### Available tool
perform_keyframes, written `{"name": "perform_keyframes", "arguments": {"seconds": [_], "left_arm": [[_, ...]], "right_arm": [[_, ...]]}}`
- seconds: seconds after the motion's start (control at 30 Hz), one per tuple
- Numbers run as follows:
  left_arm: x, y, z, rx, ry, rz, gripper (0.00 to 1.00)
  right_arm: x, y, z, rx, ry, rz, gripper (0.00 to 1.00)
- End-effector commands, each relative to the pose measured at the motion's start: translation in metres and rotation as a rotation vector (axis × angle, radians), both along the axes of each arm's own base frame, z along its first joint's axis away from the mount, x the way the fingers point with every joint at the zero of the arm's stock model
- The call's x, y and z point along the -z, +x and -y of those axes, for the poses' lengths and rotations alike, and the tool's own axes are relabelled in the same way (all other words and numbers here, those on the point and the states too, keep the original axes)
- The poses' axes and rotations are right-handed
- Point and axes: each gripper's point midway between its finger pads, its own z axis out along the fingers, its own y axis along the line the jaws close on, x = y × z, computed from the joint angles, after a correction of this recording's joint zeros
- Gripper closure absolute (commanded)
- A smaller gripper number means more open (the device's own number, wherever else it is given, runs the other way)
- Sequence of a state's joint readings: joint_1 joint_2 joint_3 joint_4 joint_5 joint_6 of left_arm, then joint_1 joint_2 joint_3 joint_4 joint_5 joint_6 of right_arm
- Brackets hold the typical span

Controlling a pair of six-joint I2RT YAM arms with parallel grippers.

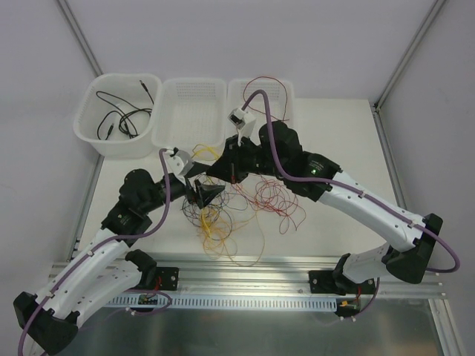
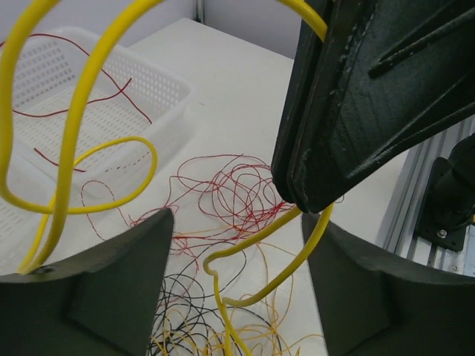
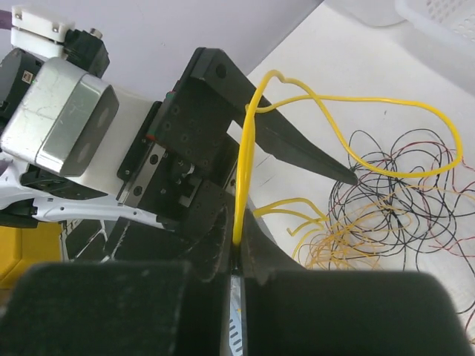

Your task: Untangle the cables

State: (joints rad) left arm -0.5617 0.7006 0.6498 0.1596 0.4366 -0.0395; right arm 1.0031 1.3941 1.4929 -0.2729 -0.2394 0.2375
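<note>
From above, the cables (image 1: pixel 241 208) lie in a messy pile of red, yellow and black loops on the white table (image 1: pixel 334 133). Behind the pile stand three white baskets (image 1: pixel 189 111). The left basket (image 1: pixel 89 126) has a black cable (image 1: pixel 122 119) in it. A red cable (image 1: pixel 271 80) hangs over the right basket (image 1: pixel 286 93). The left gripper (image 1: pixel 206 194) and the right gripper (image 1: pixel 224 167) are close together over the pile.

In the left wrist view, the left gripper's jaws stand wide apart. A yellow cable (image 2: pixel 70 148) makes big loops in the air and passes between the jaws, but they do not squeeze it. The dark right gripper is just in front and higher up.

In the right wrist view, the right gripper's jaws are pressed tight on the yellow cable. It goes up from them and loops past one long finger of the left gripper. The rest of the pile lies on the table beyond.
</note>
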Motion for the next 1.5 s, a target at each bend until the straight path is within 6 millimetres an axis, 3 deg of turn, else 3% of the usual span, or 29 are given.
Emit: {"name": "perform_keyframes", "arguments": {"seconds": [0.0, 0.03, 0.07, 0.13, 0.2, 0.23, 0.3, 0.37, 0.4, 0.47, 0.67, 0.7, 0.73, 0.77, 0.83, 0.93, 1.0, 1.1, 1.23, 1.3, 1.33, 1.4, 1.43, 1.47], "left_arm": [[-0.017, 0.002, -0.001, -0.005, -0.032, 0.084, 0.36], [-0.019, 0.002, -0.002, -0.008, -0.033, 0.086, 0.47], [-0.018, 0.002, -0.002, -0.011, -0.032, 0.086, 0.69], [-0.018, 0.003, -0.003, -0.019, -0.032, 0.086, 0.89], [-0.019, 0.003, -0.005, -0.029, -0.030, 0.087, 1.00], [-0.020, 0.005, -0.006, -0.042, -0.031, 0.088, 1.00], [-0.018, 0.007, -0.008, -0.058, -0.024, 0.080, 1.00], [-0.018, 0.012, -0.012, -0.095, -0.018, 0.072, 1.00], [-0.016, 0.014, -0.014, -0.110, -0.012, 0.062, 1.00], [-0.019, 0.025, -0.019, -0.173, -0.009, 0.048, 1.00], [-0.038, 0.059, -0.028, -0.311, 0.048, 0.044, 1.00], [-0.043, 0.070, -0.035, -0.374, 0.060, 0.058, 1.00], [-0.063, 0.076, -0.039, -0.408, 0.047, 0.088, 1.00], [-0.061, 0.089, -0.040, -0.441, 0.075, 0.079, 1.00], [-0.082, 0.115, -0.045, -0.518, 0.103, 0.109, 1.00], [-0.096, 0.154, -0.053, -0.599, 0.134, 0.109, 1.00], [-0.100, 0.177, -0.063, -0.649, 0.139, 0.100, 1.00], [-0.100, 0.222, -0.074, -0.723, 0.164, 0.081, 1.00], [-0.081, 0.290, -0.086, -0.783, 0.178, 0.023, 1.00], [-0.067, 0.311, -0.091, -0.801, 0.195, -0.002, 1.00], [-0.050, 0.330, -0.095, -0.815, 0.213, -0.027, 1.00], [-0.037, 0.347, -0.098, -0.821, 0.212, -0.052, 1.00], [-0.011, 0.361, -0.105, -0.835, 0.232, -0.096, 1.00], [-0.001, 0.369, -0.107, -0.844, 0.224, -0.121, 1.00]], "right_arm": [[-0.020, -0.005, -0.009, -0.026, 0.083, 0.005, 1.00], [-0.018, -0.005, -0.008, -0.024, 0.078, 0.006, 0.99], [-0.018, -0.005, -0.006, -0.019, 0.074, 0.009, 0.99], [-0.012, -0.001, -0.001, 0.007, 0.050, 0.023, 0.99], [-0.007, 0.002, 0.005, 0.032, 0.027, 0.031, 0.99], [0.002, 0.006, 0.009, 0.062, -0.004, 0.036, 0.99], [0.004, 0.011, 0.016, 0.099, -0.020, 0.048, 0.90], [0.010, 0.011, 0.021, 0.104, -0.043, 0.056, 0.68], [0.008, 0.011, 0.025, 0.109, -0.044, 0.066, 0.48], [0.010, 0.009, 0.033, 0.110, -0.068, 0.083, 0.32], [0.009, 0.002, 0.081, 0.176, -0.142, 0.158, 0.16], [0.010, 0.003, 0.089, 0.203, -0.155, 0.171, 0.15], [0.012, 0.006, 0.099, 0.240, -0.171, 0.182, 0.13], [0.010, 0.000, 0.113, 0.255, -0.170, 0.193, 0.11], [0.026, 0.001, 0.134, 0.304, -0.227, 0.203, 0.08], [0.037, -0.004, 0.162, 0.357, -0.252, 0.222, 0.07], [0.037, -0.007, 0.179, 0.394, -0.247, 0.243, 0.01], [0.055, -0.011, 0.198, 0.421, -0.302, 0.243, 0.00], [0.073, -0.013, 0.232, 0.497, -0.366, 0.260, 0.00], [0.087, -0.013, 0.241, 0.515, -0.401, 0.263, 0.00], [0.091, -0.015, 0.245, 0.518, -0.411, 0.262, 0.00], [0.099, -0.017, 0.251, 0.522, -0.419, 0.262, 0.00], [0.101, -0.018, 0.253, 0.522, -0.420, 0.261, 0.00], [0.101, -0.019, 0.255, 0.525, -0.413, 0.264, 0.00]]}}
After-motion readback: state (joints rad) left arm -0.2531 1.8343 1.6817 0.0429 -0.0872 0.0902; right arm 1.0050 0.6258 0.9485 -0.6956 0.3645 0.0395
